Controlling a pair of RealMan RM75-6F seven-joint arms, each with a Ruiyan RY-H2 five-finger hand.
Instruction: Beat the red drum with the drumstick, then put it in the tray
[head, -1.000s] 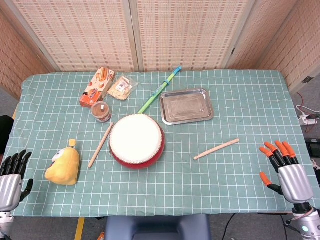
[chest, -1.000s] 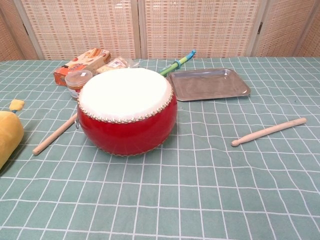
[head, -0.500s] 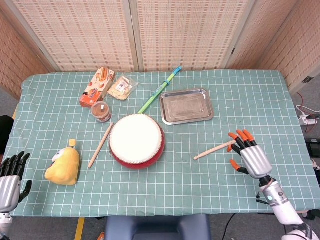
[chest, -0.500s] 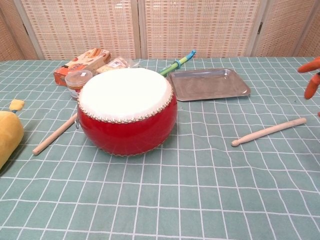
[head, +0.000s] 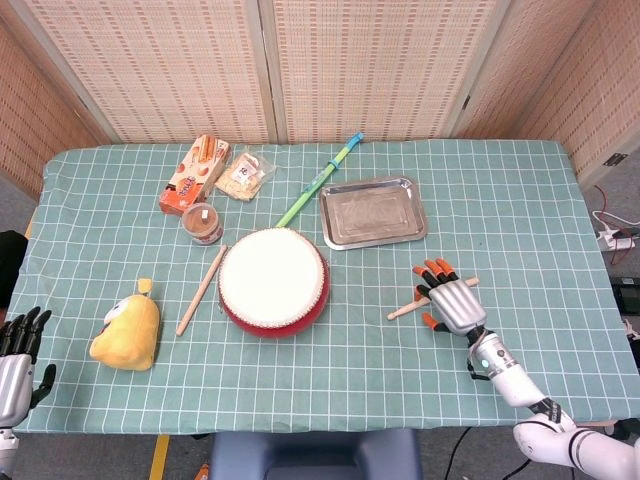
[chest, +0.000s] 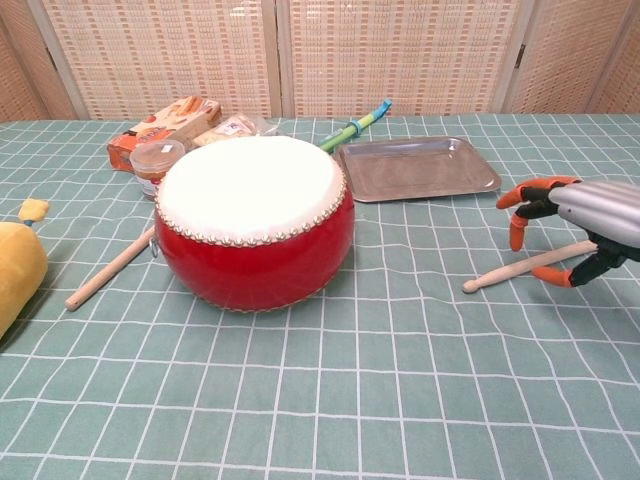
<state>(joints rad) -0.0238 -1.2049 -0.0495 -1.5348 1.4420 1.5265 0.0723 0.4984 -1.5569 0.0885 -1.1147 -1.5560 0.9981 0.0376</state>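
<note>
The right hand (head: 451, 300) is hovering over the drumstick (head: 405, 308) that is lying on the table (head: 520, 220), near the front right part of the cloth. Its orange-tipped fingers (chest: 516, 232) are spread and arched down around the stick, and in the chest view they are standing clear of it, gripping nothing. The stick's far end is passing under the hand; its near end is pointing toward the drum (head: 273, 281).

The drum is sitting near the middle of the table, a little toward the front edge, white skin up, red shell showing in the chest view. The tray (head: 373, 211) is lying behind the drum on its right, toward the back edge, well apart from the hand and bare inside.

The left hand (head: 14, 360) is hanging off the front left corner, fingers loosely apart and holding nothing (only the head view is catching it).

A second stick (head: 201, 290) is lying just left of the drum, its upper end close to the shell. A yellow toy (head: 128, 332) is resting near the front left edge. Toward the back left, a snack box (head: 192, 176), a small packet (head: 244, 174) and a jar (head: 203, 223) are grouped together, and a green flute (head: 318, 180) is running diagonally from behind the drum toward the back edge, passing just beside the tray's left corner
</note>
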